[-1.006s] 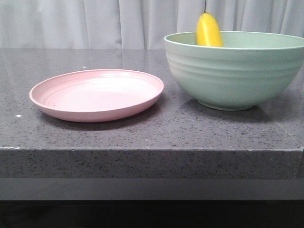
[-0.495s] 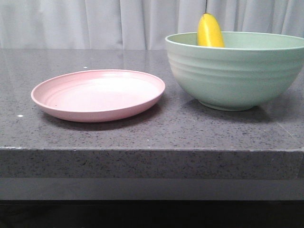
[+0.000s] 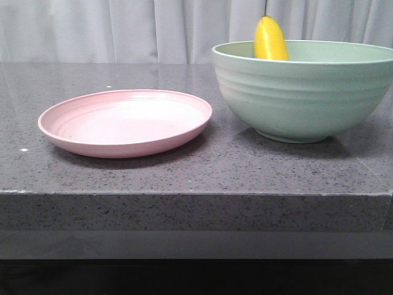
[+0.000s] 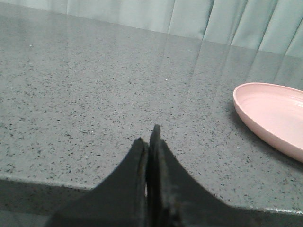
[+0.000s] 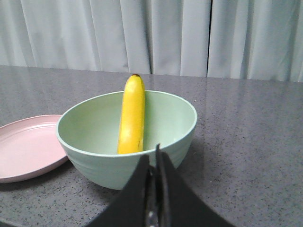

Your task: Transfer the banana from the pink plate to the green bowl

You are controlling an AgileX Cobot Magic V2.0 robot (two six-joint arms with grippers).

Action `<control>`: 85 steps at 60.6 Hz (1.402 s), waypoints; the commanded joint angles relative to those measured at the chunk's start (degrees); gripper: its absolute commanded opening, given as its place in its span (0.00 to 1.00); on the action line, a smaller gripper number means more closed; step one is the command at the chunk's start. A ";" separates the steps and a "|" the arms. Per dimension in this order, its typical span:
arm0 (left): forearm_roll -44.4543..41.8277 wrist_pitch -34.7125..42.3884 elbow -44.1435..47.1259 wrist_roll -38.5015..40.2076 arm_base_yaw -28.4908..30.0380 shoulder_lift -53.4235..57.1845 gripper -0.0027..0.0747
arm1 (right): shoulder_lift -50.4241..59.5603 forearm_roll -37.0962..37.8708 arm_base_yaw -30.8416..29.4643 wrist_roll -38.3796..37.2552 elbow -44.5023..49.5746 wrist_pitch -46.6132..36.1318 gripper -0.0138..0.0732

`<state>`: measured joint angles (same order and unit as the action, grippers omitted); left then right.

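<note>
- While it leans upright in the green bowl (image 3: pixel 304 92), the banana (image 5: pixel 132 116) tops the rim.
- Pink plate (image 3: pixel 126 121): bare, near worktop (image 3: pixel 184 172) front edge.
- Left tool (image 4: pixel 148 146), right tool (image 5: pixel 153 165): pressed together, holding nothing.

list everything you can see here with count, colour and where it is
curved bright-yellow banana: one, yellow with a dark tip, standing steeply inside the bowl, leaning on its far wall, tip above the rim
deep ridged mint-green bowl: one, pale green, on the table, right of the plate
shallow round pale-pink plate: one, pink, nothing on it, on the table, left of the bowl
speckled grey stone table: one, dark grey, under everything
pale curtain: one, whitish, behind the table
left gripper: one, black, shut, holding nothing, beside the plate
right gripper: one, black, shut, holding nothing, near the bowl
</note>
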<state>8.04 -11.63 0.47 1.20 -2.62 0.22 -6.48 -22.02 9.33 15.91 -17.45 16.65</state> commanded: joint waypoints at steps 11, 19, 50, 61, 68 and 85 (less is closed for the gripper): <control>0.25 4.94 0.19 0.62 0.05 1.08 0.01 | -0.65 -0.30 0.12 0.54 -1.43 -4.26 0.09; 0.25 4.94 0.19 0.62 0.05 1.08 0.01 | -0.65 -0.30 0.12 0.54 -1.43 -4.18 0.09; 0.25 4.94 0.19 0.62 0.05 1.08 0.01 | -0.65 -0.16 0.12 0.58 -1.43 -4.55 0.09; 0.25 4.94 0.19 0.62 0.05 1.08 0.01 | -0.47 5.17 -1.15 -4.85 1.45 -8.82 0.09; 0.25 4.94 0.19 0.62 0.05 1.08 0.01 | 1.05 11.93 -3.71 -14.27 4.85 -12.74 0.09; 0.25 4.94 0.19 0.62 0.05 1.08 0.01 | 8.41 14.53 -10.15 -17.18 18.63 -12.79 0.09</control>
<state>8.04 -11.63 0.47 1.33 -2.62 0.22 0.32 -8.30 0.46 -0.86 -0.68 8.53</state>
